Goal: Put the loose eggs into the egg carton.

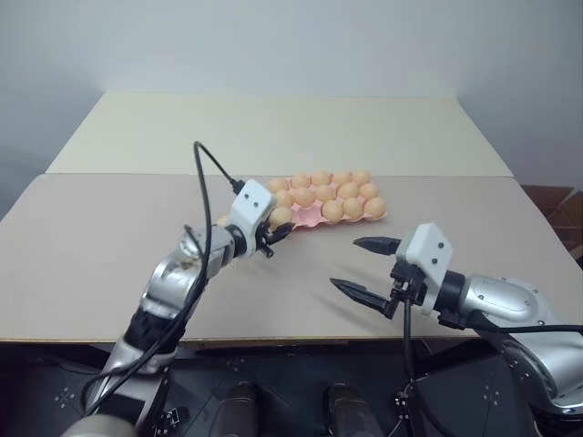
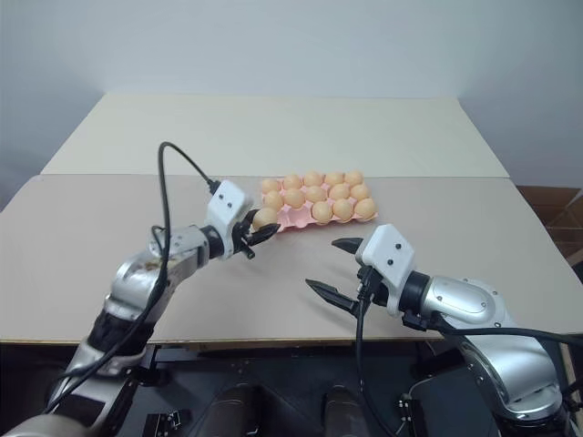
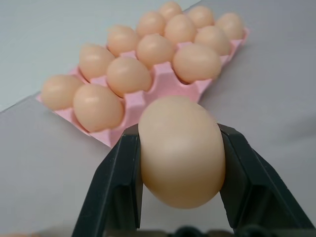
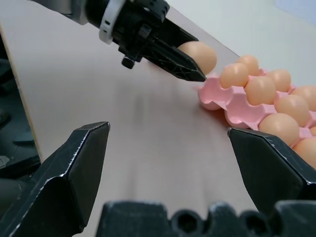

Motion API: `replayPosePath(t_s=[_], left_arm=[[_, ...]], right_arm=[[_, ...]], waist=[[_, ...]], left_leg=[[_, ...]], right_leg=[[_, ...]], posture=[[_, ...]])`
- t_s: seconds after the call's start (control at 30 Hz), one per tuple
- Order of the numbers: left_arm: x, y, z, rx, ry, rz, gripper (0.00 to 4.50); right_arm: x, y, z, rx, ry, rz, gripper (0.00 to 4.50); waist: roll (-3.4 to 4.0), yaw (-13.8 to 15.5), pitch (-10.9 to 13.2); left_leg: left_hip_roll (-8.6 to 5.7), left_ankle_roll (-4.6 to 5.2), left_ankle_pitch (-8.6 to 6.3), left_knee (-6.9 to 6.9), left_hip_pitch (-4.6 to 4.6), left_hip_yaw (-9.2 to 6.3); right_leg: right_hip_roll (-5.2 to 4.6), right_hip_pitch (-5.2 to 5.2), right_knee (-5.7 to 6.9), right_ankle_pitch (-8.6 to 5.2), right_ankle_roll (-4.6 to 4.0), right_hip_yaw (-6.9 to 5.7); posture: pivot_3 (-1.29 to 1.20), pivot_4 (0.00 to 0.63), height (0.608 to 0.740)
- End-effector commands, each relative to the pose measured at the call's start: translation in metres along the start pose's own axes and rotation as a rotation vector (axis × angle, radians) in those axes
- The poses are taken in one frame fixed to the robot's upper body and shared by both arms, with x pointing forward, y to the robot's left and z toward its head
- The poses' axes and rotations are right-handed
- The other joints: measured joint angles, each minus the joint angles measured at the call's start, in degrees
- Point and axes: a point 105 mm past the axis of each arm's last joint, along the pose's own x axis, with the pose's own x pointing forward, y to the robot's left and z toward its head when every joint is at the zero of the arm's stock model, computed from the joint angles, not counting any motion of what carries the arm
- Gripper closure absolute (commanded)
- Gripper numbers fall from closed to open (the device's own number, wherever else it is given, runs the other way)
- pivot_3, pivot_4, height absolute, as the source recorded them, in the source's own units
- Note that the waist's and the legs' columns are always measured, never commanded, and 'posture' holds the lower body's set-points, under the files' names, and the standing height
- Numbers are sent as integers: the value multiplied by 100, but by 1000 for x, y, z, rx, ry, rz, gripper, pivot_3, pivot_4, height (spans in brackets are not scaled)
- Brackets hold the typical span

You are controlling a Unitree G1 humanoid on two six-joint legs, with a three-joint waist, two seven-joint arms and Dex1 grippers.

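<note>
Beige tabletop [image 1: 109,246]: left gripper [image 3: 180,148] clamping egg [image 3: 180,150], nearing pink egg carton [image 3: 165,84]; right gripper [image 1: 364,266] gaping wide, idling. Lowering gently over empty corner cup advisable.

Held egg [image 3: 181,150]: smooth tan shell, soft satin sheen, faint highlights, looks plastic; eggs in carton [image 3: 127,75] same smooth low-gloss finish; egg carton [image 3: 165,85] pink moulded, matt, looks like plastic or pulp, cannot tell which; left gripper [image 3: 180,187] fingers [image 3: 116,190] black hard plastic, matt with dull sheen on edges; right gripper [image 4: 168,163] fingers [image 4: 74,173] black plastic, matt, finely grainy, edges chamfered; wrist housings [image 1: 428,250] white smooth plastic; forearms [image 2: 469,309] brushed silver metal, semi-gloss; cable [image 1: 202,196] black rubbery; table [image 1: 91,246] beige, matt, smooth board.
</note>
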Motion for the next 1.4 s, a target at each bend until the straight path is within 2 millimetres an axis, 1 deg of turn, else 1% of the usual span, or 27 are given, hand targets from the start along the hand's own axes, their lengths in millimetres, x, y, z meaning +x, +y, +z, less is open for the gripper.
replayPosePath(t_s=[0.03,0.23,0.3,0.5,0.63,0.7,0.77,0.83,0.87,0.9,0.93,0.97,1.03,1.1,1.23,1.3,1.4], left_arm=[[16,2,15,67,-40,-34,2778],[45,1,25,126,-46,-92,2778],[52,1,27,149,-46,-101,2778],[66,-2,27,191,-49,-122,2778],[71,-4,21,209,-27,-126,2778],[71,-6,19,215,-27,-139,2054],[70,-8,21,209,-34,-150,1485],[69,-8,22,209,-39,-147,786],[68,-8,22,206,-43,-145,493],[66,-7,23,203,-50,-141,106],[64,-7,25,202,-56,-139,20],[63,-7,25,202,-60,-137,20],[55,0,33,188,-99,-89,20],[40,10,42,152,-146,-40,20],[9,17,52,84,-206,17,20],[-12,23,47,42,-215,68,20],[-38,33,30,-2,-175,160,20]], right_arm=[[1,-6,13,-30,-40,-56,0],[1,-7,17,-9,-43,-79,0],[1,-6,17,-8,-40,-81,0],[0,-4,17,-4,-35,-87,0],[-1,-3,17,-2,-30,-88,0],[-1,-3,17,-2,-29,-88,0],[-2,-3,17,-2,-28,-87,0],[-2,-3,17,-2,-28,-87,0],[-2,-3,17,-2,-28,-86,0],[-1,-4,17,-1,-28,-85,0],[-1,-4,17,-1,-28,-85,0],[-2,-4,17,-1,-28,-84,0],[-1,-4,18,-1,-31,-85,0],[-1,-5,19,-1,-35,-86,0],[-1,-4,20,0,-40,-83,0],[1,-3,21,3,-46,-79,0],[3,-2,22,7,-55,-77,0]], waist=[[0,-1,0],[0,23,0],[0,34,0],[-1,24,0],[-1,31,0],[-1,27,0],[-1,28,1],[-1,31,1],[-1,31,1],[-1,29,1],[-1,25,1],[-1,23,1],[-1,10,1],[-1,-15,1],[-1,-51,0],[0,-63,0],[0,-94,0]], left_leg=[[0,0,0,0,0,0],[-1,1,-1,0,-12,0],[-2,1,0,2,-28,0],[-2,3,-2,2,-39,0],[-2,3,-2,2,-42,-1],[-2,3,-2,2,-42,-1],[-2,3,-2,2,-45,-1],[-2,3,-2,2,-46,-2],[-2,3,-2,3,-46,-2],[-2,3,-2,3,-46,-2],[-2,3,-2,3,-46,-2],[-1,3,-2,3,-46,-2],[-1,3,-2,3,-45,-3],[-1,3,-2,3,-45,-3],[0,3,-1,3,-45,-7],[0,3,-1,4,-42,-8],[0,3,-2,4,-32,-9]], right_leg=[[0,0,-1,0,1,2],[0,-4,-7,0,2,-2],[0,-20,-6,1,4,-2],[0,-33,-4,1,5,-1],[0,-34,-4,2,7,-1],[0,-34,-4,2,7,-1],[0,-38,-3,2,7,-1],[0,-36,-3,2,7,-2],[0,-36,-3,2,7,-2],[0,-36,-3,3,8,-2],[0,-36,-3,3,8,-2],[0,-37,-2,3,8,-2],[0,-38,-1,3,8,-2],[0,-38,0,3,8,0],[0,-40,8,3,8,0],[-1,-37,8,3,8,0],[-1,-33,14,3,8,5]], posture=[[0,150,740],[0,150,740],[0,150,740],[0,150,740],[0,150,740],[0,150,740],[0,150,740],[0,150,740],[0,150,740],[0,150,740],[0,150,740],[0,150,740],[0,150,740],[0,150,740],[0,150,740],[0,150,740],[0,150,740]])
